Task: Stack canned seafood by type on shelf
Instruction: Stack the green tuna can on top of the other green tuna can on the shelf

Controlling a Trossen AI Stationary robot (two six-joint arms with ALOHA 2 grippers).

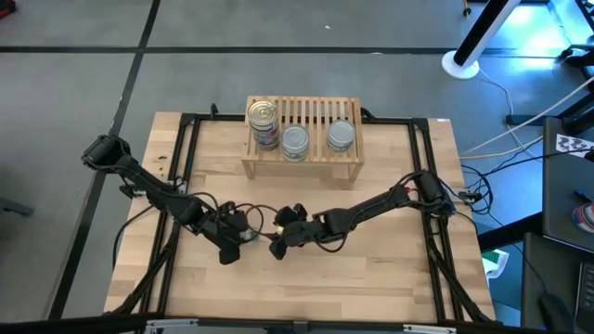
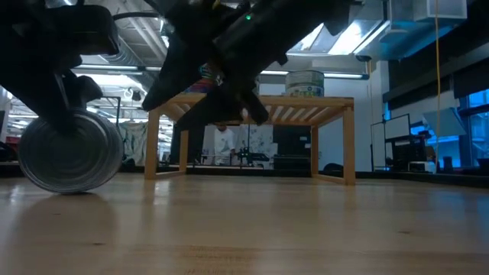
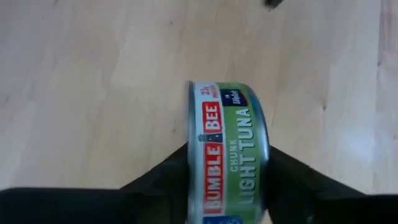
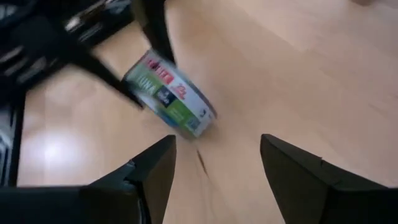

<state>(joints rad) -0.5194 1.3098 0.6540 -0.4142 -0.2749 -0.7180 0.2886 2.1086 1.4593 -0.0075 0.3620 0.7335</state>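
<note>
Gripping a Bumble Bee chunk light tuna tin [image 3: 229, 149] between my left gripper's [image 3: 227, 186] fingers [image 3: 158, 180], one finger on each flat face, so the tin stands on edge with its green label band toward the wrist camera. In the low view the same tin [image 2: 67, 153] is held on edge a little above the table, lid face toward that camera. Whether the grip is already firm I cannot tell; the fingers sit flush on both faces. My right gripper [image 4: 217, 168] is just beside, fingers spread wide and empty, pointed at the tin from the other side; it has hold of nothing. Both arms meet near the table's [image 1: 371, 278] middle, tin between them. Judgement: step in hand is securing this tin for carry to the shelf. To do it well, keep the pinch centred on the lid faces so the tin cannot roll out, then turn the wrist to bring it flat before setting down. Farther off, the wooden shelf [image 1: 303, 165] stands at the table's far edge, well apart from the grippers. On its slatted top: a taller stack with a gold lid [image 1: 263, 116] at left, a silver-lidded tin [image 1: 295, 139] in the middle, another [image 1: 341, 135] at right. Which of these matches the green tuna label I cannot tell from above.
</note>
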